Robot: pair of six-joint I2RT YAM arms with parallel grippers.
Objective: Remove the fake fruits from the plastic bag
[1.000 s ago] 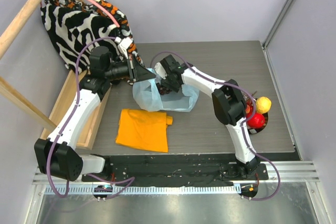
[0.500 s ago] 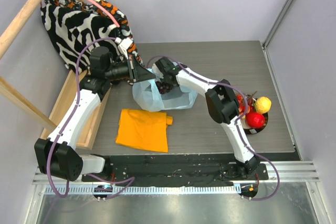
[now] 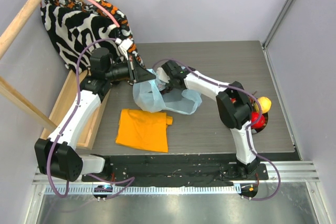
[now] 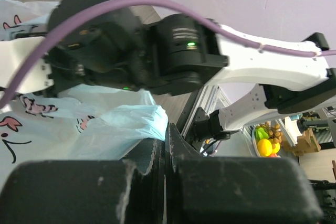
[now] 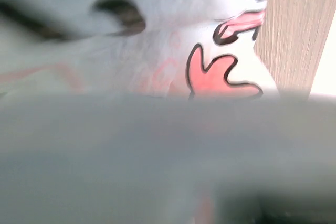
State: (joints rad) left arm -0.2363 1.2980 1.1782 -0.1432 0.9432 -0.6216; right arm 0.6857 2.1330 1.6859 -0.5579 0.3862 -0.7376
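Note:
The pale blue plastic bag (image 3: 176, 103) lies crumpled mid-table, its mouth toward the back left. My left gripper (image 3: 145, 75) is shut on the bag's rim; in the left wrist view the jaws (image 4: 167, 129) are closed on the thin blue plastic (image 4: 118, 129). My right gripper (image 3: 165, 80) reaches into the bag's mouth; its fingers are hidden by the plastic. The right wrist view is blurred and shows mostly the bag (image 5: 157, 45) and its pink print (image 5: 218, 80) close up. A yellow lemon (image 3: 264, 103) and a red apple (image 3: 256, 120) sit at the right. Dark red fruit, most likely grapes, is inside the bag.
A dark bowl (image 3: 265, 125) at the right edge holds the lemon and apple. An orange folded cloth (image 3: 143, 129) lies in front of the bag. A zebra-striped cloth (image 3: 79, 24) hangs over a wooden frame (image 3: 65, 103) at the back left.
My right gripper has drawn back from the middle of the bag toward its mouth, and the right elbow has swung right. The bag has shifted shape. The left arm stays put.

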